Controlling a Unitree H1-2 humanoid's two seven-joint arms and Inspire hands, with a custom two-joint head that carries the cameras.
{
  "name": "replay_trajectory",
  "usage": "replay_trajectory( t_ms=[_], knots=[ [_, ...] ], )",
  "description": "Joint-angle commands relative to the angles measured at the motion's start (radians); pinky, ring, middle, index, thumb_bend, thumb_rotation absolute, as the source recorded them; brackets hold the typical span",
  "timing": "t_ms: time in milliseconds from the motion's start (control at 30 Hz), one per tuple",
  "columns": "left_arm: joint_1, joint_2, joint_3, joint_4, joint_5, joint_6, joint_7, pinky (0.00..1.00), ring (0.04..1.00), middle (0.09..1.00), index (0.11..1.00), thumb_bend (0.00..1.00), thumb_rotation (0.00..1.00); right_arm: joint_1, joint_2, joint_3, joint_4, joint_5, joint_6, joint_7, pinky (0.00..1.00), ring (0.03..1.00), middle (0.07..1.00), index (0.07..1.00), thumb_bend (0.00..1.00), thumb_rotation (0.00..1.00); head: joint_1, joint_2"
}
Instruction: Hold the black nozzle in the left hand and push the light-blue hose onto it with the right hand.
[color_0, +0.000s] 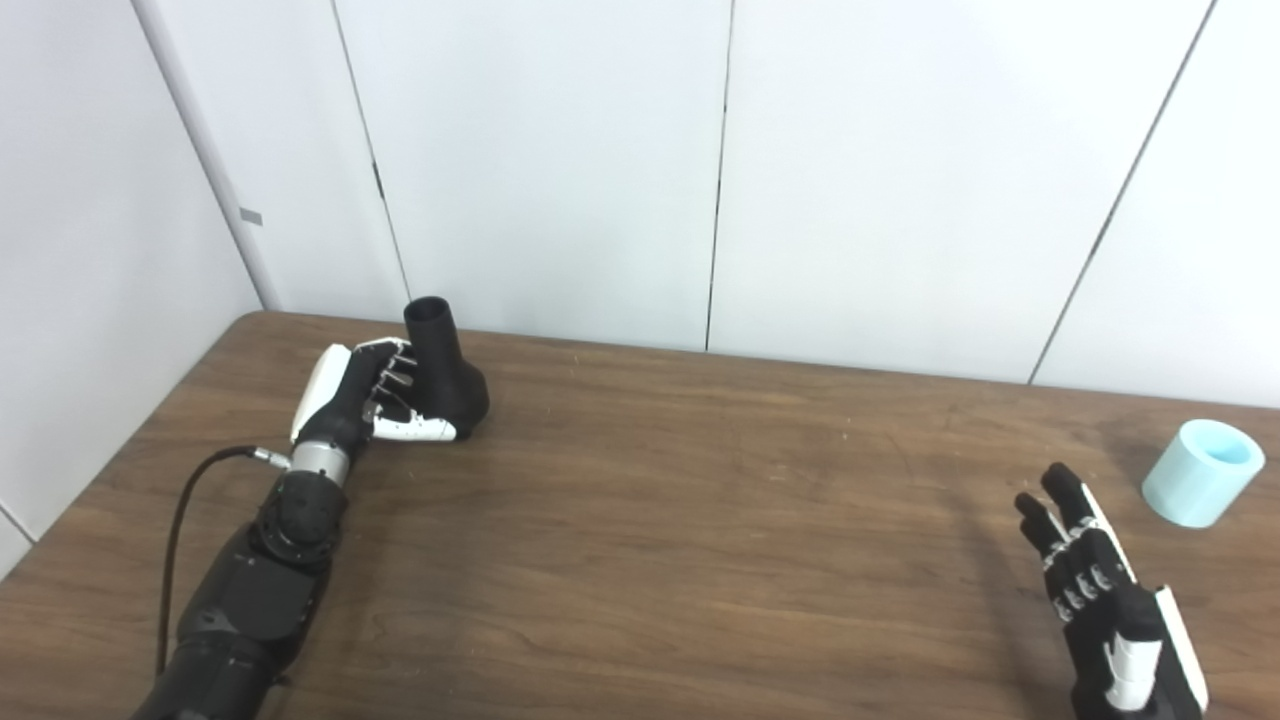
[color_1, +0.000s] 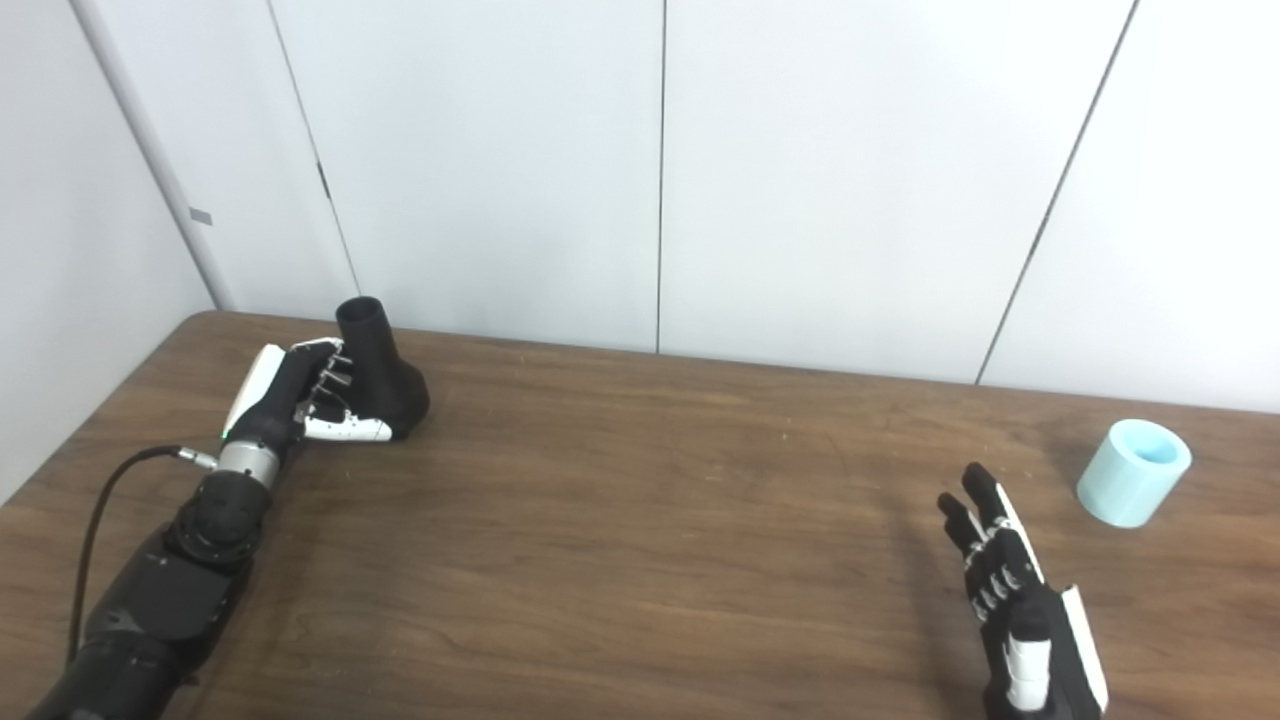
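Black nozzle (color_0: 447, 370) stands on the wooden worktop (color_0: 680, 520), the left hand (color_0: 372, 398) wrapped around its base. Right hand (color_0: 1100, 590) hovers empty, fingers (color_0: 1050, 510) spread, near the hose (color_0: 1200, 472) standing just beyond them.

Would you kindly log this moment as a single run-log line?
left hand: around black nozzle, on table | right hand: open, short of light-blue hose | hose: not fitted

Matt black nozzle (color_0: 448, 372), smooth, seemingly plastic hose (color_0: 1200, 472), wood-grain table (color_0: 700, 520).
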Motion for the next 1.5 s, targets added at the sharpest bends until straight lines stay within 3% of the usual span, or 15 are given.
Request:
replay_trajectory(
  t_ms=[0,200,500,900,1467],
  knots=[
    [0.016,-0.021,-0.044,-0.002,0.033,0.014,-0.038,0.90,0.532,0.455,0.515,0.52,0.00,0.035,0.023,0.011,0.022,0.007,0.000,-0.008,0.96,0.939,0.982,0.961,0.74,1.00,0.000,0.002],
    [0.023,-0.023,-0.075,0.000,0.068,-0.019,-0.043,0.78,0.563,0.462,0.508,0.53,0.00,0.037,0.024,0.010,0.016,0.007,0.005,-0.007,0.96,0.939,0.982,0.961,0.73,1.00,-0.001,0.006],
    [0.031,-0.030,-0.124,0.013,0.123,-0.080,-0.037,0.68,0.550,0.494,0.486,0.52,0.00,0.036,0.024,0.010,0.012,0.008,0.010,-0.007,0.96,0.939,0.982,0.961,0.73,1.00,-0.003,0.011],
    [0.027,-0.032,-0.197,0.043,0.160,-0.097,-0.042,0.79,0.642,0.557,0.452,0.51,0.00,0.040,0.022,0.008,-0.005,0.008,0.026,-0.007,0.96,0.940,0.982,0.961,0.73,1.00,-0.005,0.019],
    [0.074,-0.055,-0.252,-0.067,0.116,-0.096,-0.091,0.88,0.652,0.561,0.454,0.51,0.00,0.040,0.029,0.010,-0.012,0.009,0.036,-0.007,0.96,0.938,0.981,0.962,0.73,1.00,-0.017,0.028]
  ],
)
